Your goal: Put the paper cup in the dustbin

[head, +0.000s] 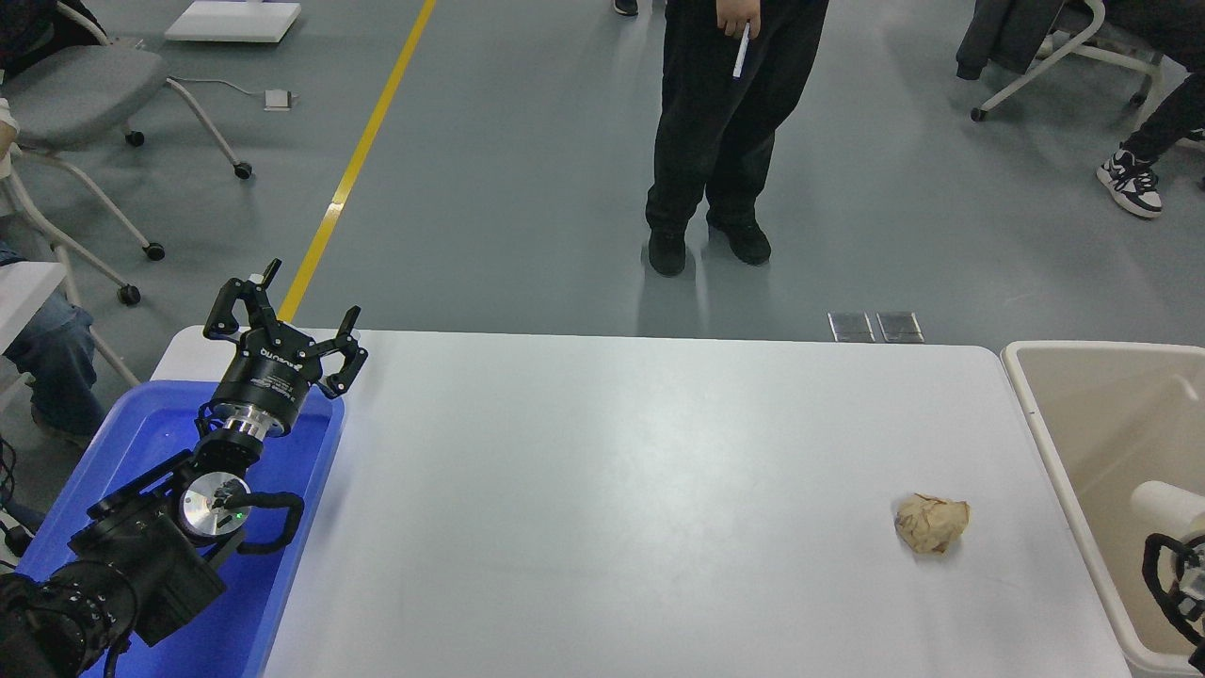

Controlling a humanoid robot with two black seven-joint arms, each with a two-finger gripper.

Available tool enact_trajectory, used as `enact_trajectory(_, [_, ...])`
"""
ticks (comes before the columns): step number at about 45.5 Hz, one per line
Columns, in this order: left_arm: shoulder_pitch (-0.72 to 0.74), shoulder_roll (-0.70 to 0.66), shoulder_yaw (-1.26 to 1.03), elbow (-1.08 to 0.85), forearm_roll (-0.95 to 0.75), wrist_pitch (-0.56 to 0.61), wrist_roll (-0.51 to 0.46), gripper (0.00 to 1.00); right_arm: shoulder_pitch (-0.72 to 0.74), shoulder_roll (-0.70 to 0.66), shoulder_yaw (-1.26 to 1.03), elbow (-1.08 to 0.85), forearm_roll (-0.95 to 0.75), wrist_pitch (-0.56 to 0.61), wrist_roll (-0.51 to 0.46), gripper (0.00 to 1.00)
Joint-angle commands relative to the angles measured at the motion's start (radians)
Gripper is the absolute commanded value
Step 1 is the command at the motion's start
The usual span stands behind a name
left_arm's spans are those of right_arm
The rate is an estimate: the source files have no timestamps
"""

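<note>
Table [602, 490]: white top, taken as the landmark for all places below.
Dustbin [1045, 414]: beige bin with a thick pale rim, standing against the table's right end.
Paper cup [1165, 501]: white, seen over the dustbin's inside near the picture's right edge, just above the right gripper; whether it is gripped cannot be told.
Right gripper [1177, 584]: only partly in view at the right edge, over the dustbin; the set of its jaws cannot be told.
Left gripper [287, 315]: parked over the table's left far corner, fingers spread wide, holding nothing.
Blue tray [311, 452]: at the table's left end, beneath the left arm.
Paper ball [932, 523]: crumpled, tan, on the table near its right end.
Person [715, 132]: standing beyond the table's far edge.
</note>
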Motion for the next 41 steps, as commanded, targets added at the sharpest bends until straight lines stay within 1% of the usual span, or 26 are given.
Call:
enact_trajectory(1, [0.0, 0.0, 0.0, 0.002, 0.0, 0.0, 0.0, 1.0, -0.039, 0.005, 0.027, -0.002, 0.0, 0.009, 0.004, 0.0])
enact_trajectory(3, [0.0, 0.0, 0.0, 0.0, 0.0, 0.0, 0.0, 1.0, -0.04, 0.006, 0.03, -0.002, 0.0, 0.009, 0.006, 0.0])
enact_trajectory(4, [0.0, 0.0, 0.0, 0.0, 0.0, 0.0, 0.0, 1.0, -0.04, 0.006, 0.033, -0.004, 0.0, 0.008, 0.007, 0.08])
enact_trajectory(5, [0.0, 0.0, 0.0, 0.0, 0.0, 0.0, 0.0, 1.0, -0.04, 0.005, 0.034, -0.004, 0.0, 0.011, 0.007, 0.32])
enact_trajectory(6, [0.0, 0.0, 0.0, 0.0, 0.0, 0.0, 0.0, 1.0, -0.04, 0.003, 0.034, -0.002, 0.0, 0.015, 0.007, 0.72])
enact_trajectory(7, [0.0, 0.0, 0.0, 0.0, 0.0, 0.0, 0.0, 1.0, -0.04, 0.003, 0.034, -0.002, 0.0, 0.017, 0.004, 1.0])
enact_trajectory(16, [0.0, 0.0, 0.0, 0.0, 0.0, 0.0, 0.0, 1.0, -0.034, -0.021, 0.034, -0.001, -0.001, 0.026, 0.003, 1.0])
enact_trajectory(27, [0.0, 0.0, 0.0, 0.0, 0.0, 0.0, 0.0, 1.0, -0.008, -0.034, 0.03, 0.002, -0.003, 0.081, 0.003, 1.0])
enact_trajectory(37, [0.0, 0.0, 0.0, 0.0, 0.0, 0.0, 0.0, 1.0, 0.037, -0.052, 0.027, 0.004, -0.006, 0.19, 0.007, 1.0])
enact_trajectory(41, [0.0, 0.0, 0.0, 0.0, 0.0, -0.001, 0.0, 1.0, 0.058, -0.058, 0.025, -0.001, -0.007, 0.303, 0.009, 1.0])
